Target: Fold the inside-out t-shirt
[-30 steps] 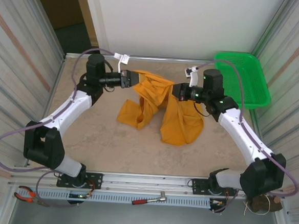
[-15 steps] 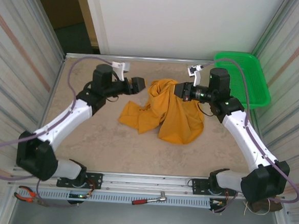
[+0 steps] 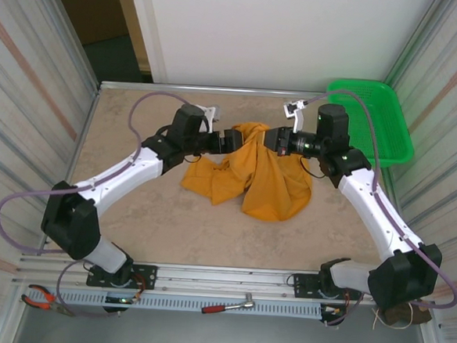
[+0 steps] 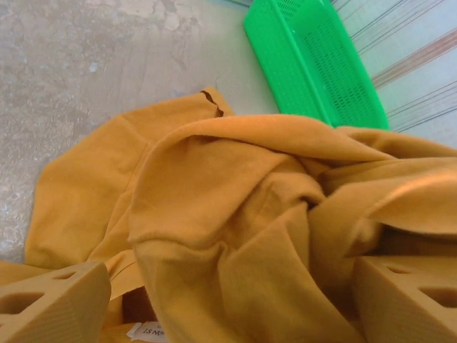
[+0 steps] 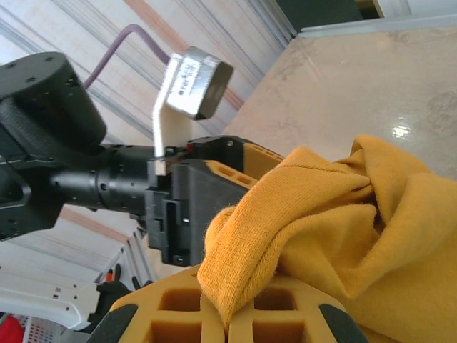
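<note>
The inside-out t-shirt (image 3: 263, 178) is a bunched orange-yellow heap in the middle of the table, its top edge lifted. My right gripper (image 3: 272, 138) is shut on a fold of that edge, and the cloth is pinched between its pads (image 5: 228, 321). Just left of the lifted edge, my left gripper (image 3: 236, 139) is open and faces the right one. In the left wrist view its fingers (image 4: 53, 304) stand wide apart with loose folds of the t-shirt (image 4: 235, 214) between them (image 4: 228, 304). A white care label (image 4: 153, 331) peeks out at the bottom.
A green plastic basket (image 3: 371, 122) sits at the back right corner and shows beyond the cloth (image 4: 314, 57). Corrugated walls close in both sides. Pliers (image 3: 43, 298) and a ratchet wrench (image 3: 231, 306) lie on the front rail.
My left gripper has opened, let go of the shirt's left end and swung right toward the right gripper. The freed cloth has sagged into a tighter heap.
</note>
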{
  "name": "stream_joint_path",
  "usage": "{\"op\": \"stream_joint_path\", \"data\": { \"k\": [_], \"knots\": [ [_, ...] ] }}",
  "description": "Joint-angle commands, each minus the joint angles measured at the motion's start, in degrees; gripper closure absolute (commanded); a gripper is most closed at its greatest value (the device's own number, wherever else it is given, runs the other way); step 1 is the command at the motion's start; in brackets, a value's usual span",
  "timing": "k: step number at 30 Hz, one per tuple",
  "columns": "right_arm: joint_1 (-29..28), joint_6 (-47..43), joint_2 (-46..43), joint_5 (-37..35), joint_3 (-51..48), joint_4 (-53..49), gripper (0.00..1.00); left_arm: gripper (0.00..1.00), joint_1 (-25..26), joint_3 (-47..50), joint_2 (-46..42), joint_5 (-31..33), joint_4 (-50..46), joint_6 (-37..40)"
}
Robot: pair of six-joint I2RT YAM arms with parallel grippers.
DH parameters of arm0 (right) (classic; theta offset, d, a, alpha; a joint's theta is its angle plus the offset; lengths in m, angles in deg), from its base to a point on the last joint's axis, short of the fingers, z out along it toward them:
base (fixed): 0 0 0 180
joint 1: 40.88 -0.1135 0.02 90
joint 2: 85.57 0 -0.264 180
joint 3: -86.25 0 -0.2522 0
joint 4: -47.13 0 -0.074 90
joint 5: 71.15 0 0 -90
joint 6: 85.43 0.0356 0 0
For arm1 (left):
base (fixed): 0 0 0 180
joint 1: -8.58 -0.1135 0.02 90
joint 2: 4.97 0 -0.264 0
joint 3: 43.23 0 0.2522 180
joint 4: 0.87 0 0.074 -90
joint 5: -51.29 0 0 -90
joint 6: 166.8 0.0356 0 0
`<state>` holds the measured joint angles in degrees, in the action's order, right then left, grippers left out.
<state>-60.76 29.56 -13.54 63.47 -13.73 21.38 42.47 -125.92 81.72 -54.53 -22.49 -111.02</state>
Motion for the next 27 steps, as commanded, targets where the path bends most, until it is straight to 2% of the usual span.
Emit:
{"op": "stream_joint_path", "data": {
  "k": [1,6,9,12,15,16,22,24,27],
  "knots": [
    [-0.89,0.50,0.38,-0.21,0.76,1.50,1.00,0.12,0.30,-3.43,1.33,-0.45,-0.23,-1.17],
    [-1.01,0.37,0.73,-1.17,1.30,1.46,1.00,0.17,1.39,-3.84,4.82,-3.38,-2.25,-1.91],
    [-0.73,0.49,0.89,-1.20,1.68,1.51,1.00,0.29,1.61,-2.01,6.21,-5.84,-0.73,-3.08],
    [-0.42,0.77,0.55,-1.03,1.61,1.75,1.00,0.55,1.19,-1.33,7.91,-5.89,1.61,-3.74],
    [0.29,1.06,-0.20,-1.73,0.36,1.87,1.00,0.95,-0.53,-3.23,9.88,-9.03,3.56,-3.48],
    [0.76,1.16,-0.59,-2.24,-0.31,2.00,1.00,1.00,-1.27,-3.66,9.89,-10.45,4.45,-3.66],
    [4.96,2.78,2.53,-8.51,-6.80,5.95,1.00,1.00,-4.96,-0.41,2.21,-21.24,13.99,-2.03],
    [5.71,4.57,6.20,-11.06,-8.43,8.95,1.00,1.00,-6.77,3.21,-0.79,-26.49,21.72,-4.11],
    [5.49,6.47,14.14,-13.35,-7.46,10.65,1.00,1.00,-9.98,8.97,-4.09,-32.34,38.09,-11.64]
  ]
}}
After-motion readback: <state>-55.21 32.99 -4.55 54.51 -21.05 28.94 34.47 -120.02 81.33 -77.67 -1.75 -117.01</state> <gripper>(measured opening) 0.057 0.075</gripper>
